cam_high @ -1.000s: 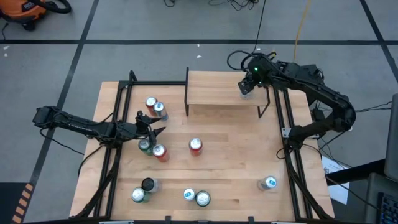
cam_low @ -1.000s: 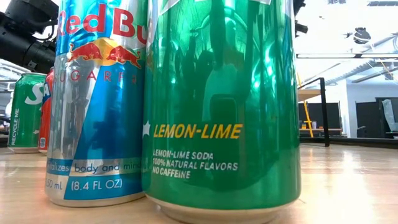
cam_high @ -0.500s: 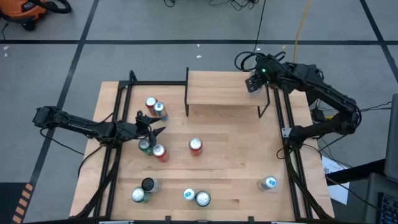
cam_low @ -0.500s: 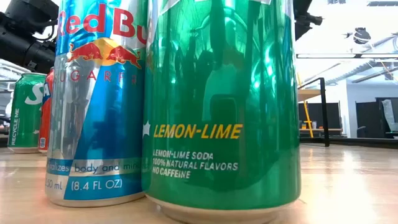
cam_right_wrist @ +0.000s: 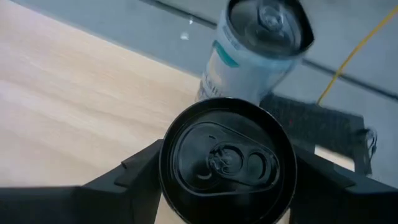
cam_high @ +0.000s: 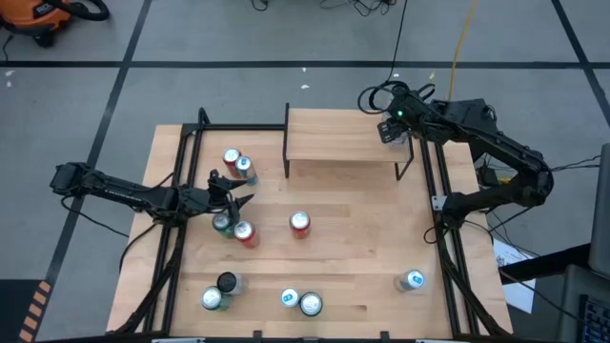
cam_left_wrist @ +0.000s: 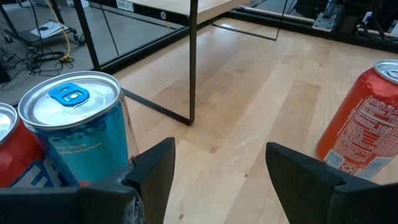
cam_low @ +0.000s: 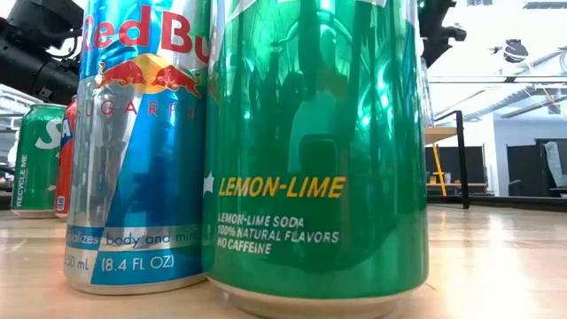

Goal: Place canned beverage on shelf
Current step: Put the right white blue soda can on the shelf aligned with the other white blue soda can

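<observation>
The shelf (cam_high: 343, 143) stands at the table's far side. My right gripper (cam_high: 391, 129) hovers over its far right corner, shut on a black can (cam_right_wrist: 227, 162) whose top faces the wrist camera. Just beyond it is a white-and-teal can (cam_right_wrist: 258, 53); its base is hidden behind the black can. My left gripper (cam_high: 238, 198) is open at the table's left, low over the wood, with nothing between its fingers (cam_left_wrist: 221, 168). A blue can (cam_left_wrist: 78, 124) stands on one side of it and a red can (cam_left_wrist: 367, 118) on the other. My right gripper pinches the black can's side wall just below the rim (cam_right_wrist: 166, 171) between its two fingers (cam_right_wrist: 134, 171), one on each side. The fingers slant down from the table's right side. The can's lower part is hidden by its own top.
Several cans stand on the tabletop: a red one (cam_high: 299, 223) at the middle, two (cam_high: 236, 164) at the far left, others along the near edge (cam_high: 300, 303) and near right (cam_high: 412, 280). A green lemon-lime can (cam_low: 314, 151) and a blue can (cam_low: 137, 142) fill the low view.
My right gripper has shifted a little toward the table's right edge over the shelf's right end and rolled its wrist, keeping its hold on the black can.
</observation>
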